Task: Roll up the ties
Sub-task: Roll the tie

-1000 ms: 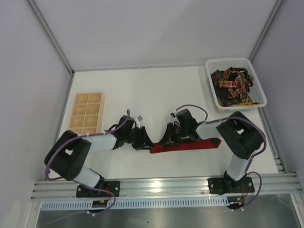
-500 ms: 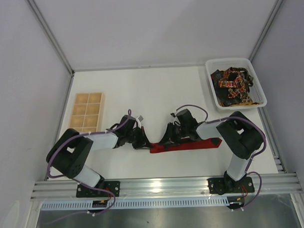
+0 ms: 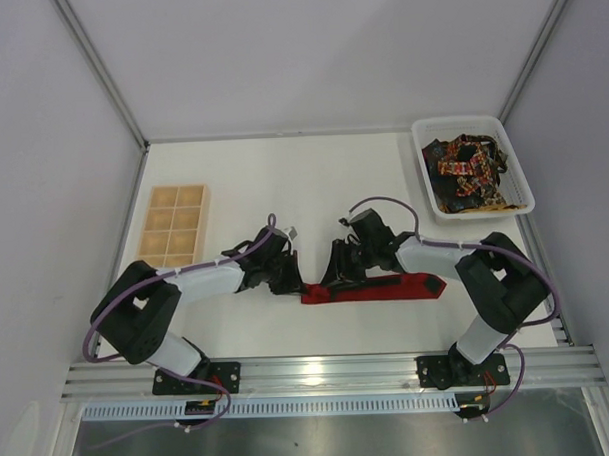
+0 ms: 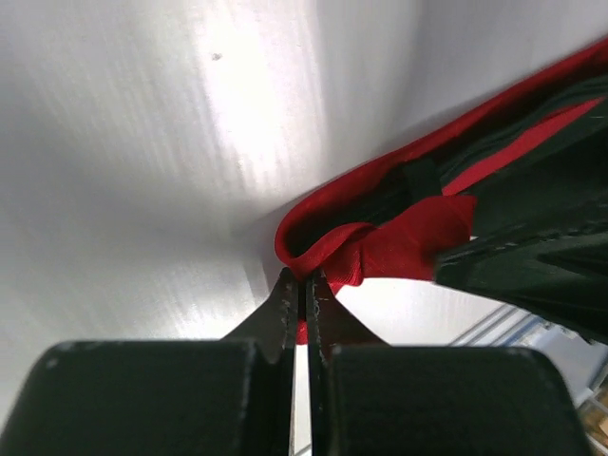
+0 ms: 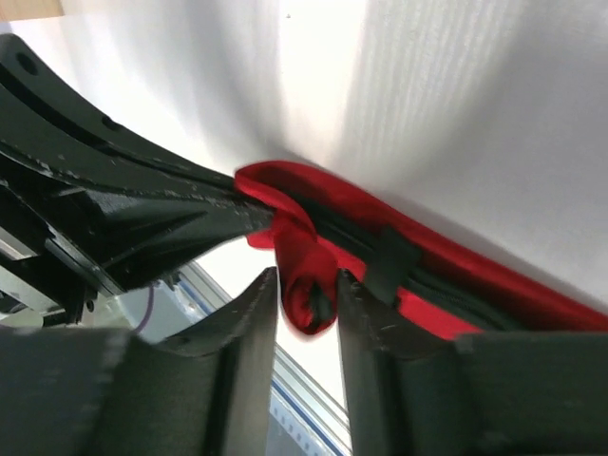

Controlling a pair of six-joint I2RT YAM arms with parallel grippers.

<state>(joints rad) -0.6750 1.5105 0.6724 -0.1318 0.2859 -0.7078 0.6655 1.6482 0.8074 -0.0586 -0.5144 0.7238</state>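
White tabletop [image 3: 313, 178], carrying all items. White plastic basket [image 3: 420, 174], far right corner, holding a heap of dark patterned ties [image 3: 467, 167]. Wooden tray [image 3: 174, 225] with eight compartments, left side. Red tie [image 3: 382, 287], one, flat on the tabletop near centre, running left to right, its left end folded up into a small roll. Left hand [image 4: 304, 280], at the tie's left end, fingers pressed together on a fold of the red fabric. Right hand [image 5: 306, 277], just right of it, jaws narrow, the small roll held between its fingers.
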